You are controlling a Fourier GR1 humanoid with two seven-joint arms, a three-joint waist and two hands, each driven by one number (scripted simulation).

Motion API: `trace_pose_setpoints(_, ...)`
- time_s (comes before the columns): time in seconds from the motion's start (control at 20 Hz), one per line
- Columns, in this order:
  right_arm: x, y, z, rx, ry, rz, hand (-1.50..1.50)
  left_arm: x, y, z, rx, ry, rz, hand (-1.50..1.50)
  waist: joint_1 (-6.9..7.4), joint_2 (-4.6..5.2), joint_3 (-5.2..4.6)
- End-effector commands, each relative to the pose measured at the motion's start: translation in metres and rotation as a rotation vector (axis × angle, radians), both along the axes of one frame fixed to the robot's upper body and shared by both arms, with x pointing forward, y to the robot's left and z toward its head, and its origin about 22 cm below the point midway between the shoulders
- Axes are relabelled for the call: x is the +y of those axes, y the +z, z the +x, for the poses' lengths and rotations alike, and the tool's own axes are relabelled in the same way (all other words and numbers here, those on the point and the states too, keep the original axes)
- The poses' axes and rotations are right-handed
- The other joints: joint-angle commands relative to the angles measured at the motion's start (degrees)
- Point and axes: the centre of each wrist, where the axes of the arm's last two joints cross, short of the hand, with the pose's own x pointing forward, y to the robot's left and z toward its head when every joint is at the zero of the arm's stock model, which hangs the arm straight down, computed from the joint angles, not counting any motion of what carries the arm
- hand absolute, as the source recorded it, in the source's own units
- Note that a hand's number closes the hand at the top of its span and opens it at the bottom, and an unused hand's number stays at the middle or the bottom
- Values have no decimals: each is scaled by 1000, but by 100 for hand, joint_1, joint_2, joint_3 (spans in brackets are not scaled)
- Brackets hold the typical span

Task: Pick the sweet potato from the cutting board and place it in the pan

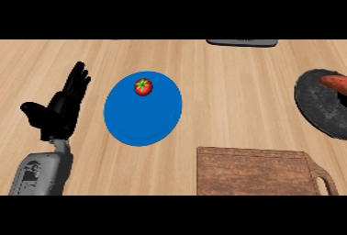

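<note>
The orange-red sweet potato [335, 83] is in my right hand above the dark grey pan [318, 108] at the right edge, partly cut off by the frame. The brown wooden cutting board [261, 170] sits at the lower right with nothing on it. My left hand [59, 110] rests at the left with its fingers straight and pointing up, holding nothing. My right hand just shows at the right edge of the head view.
A blue plate [143, 114] lies left of centre with a red tomato [143, 86] near its far rim. A dark flat object [242, 42] pokes in at the counter's far edge. Bare wooden counter [230, 101] lies between plate and pan.
</note>
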Motion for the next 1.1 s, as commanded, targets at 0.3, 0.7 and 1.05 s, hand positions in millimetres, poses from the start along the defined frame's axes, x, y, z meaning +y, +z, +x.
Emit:
trace_pose_setpoints(0.3, -13, -35, -7, 218, 97, 380, -150, 1, 21, 14, -15, -14, 8, 0, 83, 59, 20)
trace_pose_setpoints(0.7, -23, -44, -19, 54, 171, 414, -150, 5, 10, 6, 3, -2, -2, 0, 40, 19, 22)
trace_pose_setpoints(1.05, -34, -47, -30, -216, 197, 606, -150, 24, -7, -3, 8, 32, 20, 0, -181, -68, -8)
